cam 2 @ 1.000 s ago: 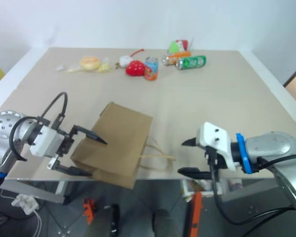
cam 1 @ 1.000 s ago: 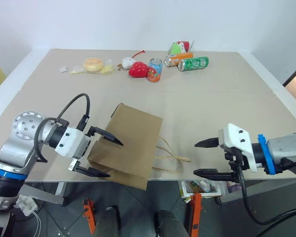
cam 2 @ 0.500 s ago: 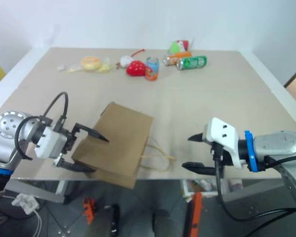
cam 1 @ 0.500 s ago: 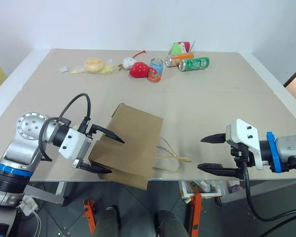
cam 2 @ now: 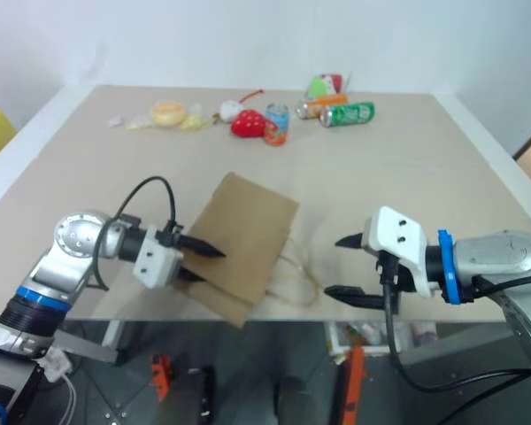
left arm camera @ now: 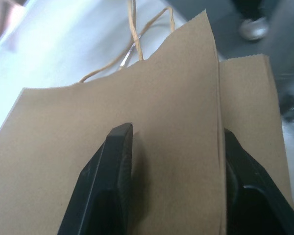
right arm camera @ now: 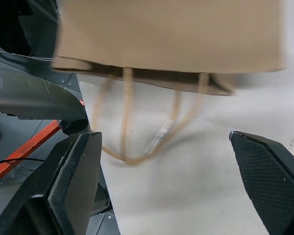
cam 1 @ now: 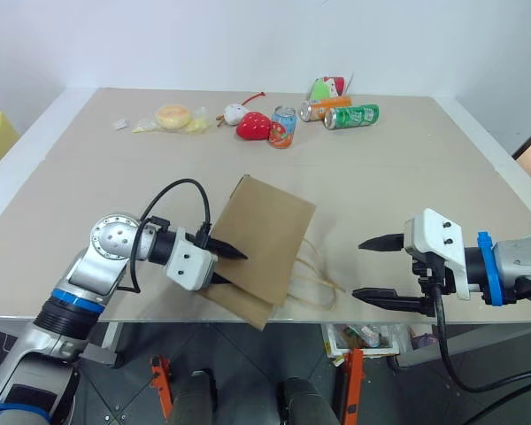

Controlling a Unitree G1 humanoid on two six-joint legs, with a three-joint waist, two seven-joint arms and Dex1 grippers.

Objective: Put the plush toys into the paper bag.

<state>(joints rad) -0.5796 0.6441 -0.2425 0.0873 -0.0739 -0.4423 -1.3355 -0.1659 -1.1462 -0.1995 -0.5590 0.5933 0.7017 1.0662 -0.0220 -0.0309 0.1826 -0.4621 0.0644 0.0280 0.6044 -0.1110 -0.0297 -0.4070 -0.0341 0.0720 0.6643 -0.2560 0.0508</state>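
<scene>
L gripper [cam 1: 227, 266] has its two black fingers either side of the paper bag [cam 1: 264, 246], one finger on top of the panel, the other under it – pinching the bag's near-left end. In the left wrist view the fingers [left arm camera: 112, 186] bracket a fold of brown paper. Bag lies flat and skewed, its near corner poking past the table's [cam 1: 407, 177] front edge, floor below. Twisted-cord handles [cam 1: 317, 279] spill toward the R side, close to the front edge.

R gripper [cam 1: 379, 268] hangs over the table's front-right part, jaws spread wide, nothing between them, well apart from the bag; bare tabletop between the handles and it.

Mid table wide open, lots of room. Far edge is where the clutter sits: one bun in clear wrapper [cam 1: 170, 115], pale w/ yellow patch, at far left; small white toy with red cord [cam 1: 234, 112]; red strawberry plush [cam 1: 253, 127]; upright can [cam 1: 282, 127]; orange can [cam 1: 323, 108] and green can [cam 1: 351, 116] lying on their sides. Can labels too small to read, no writing legible
</scene>
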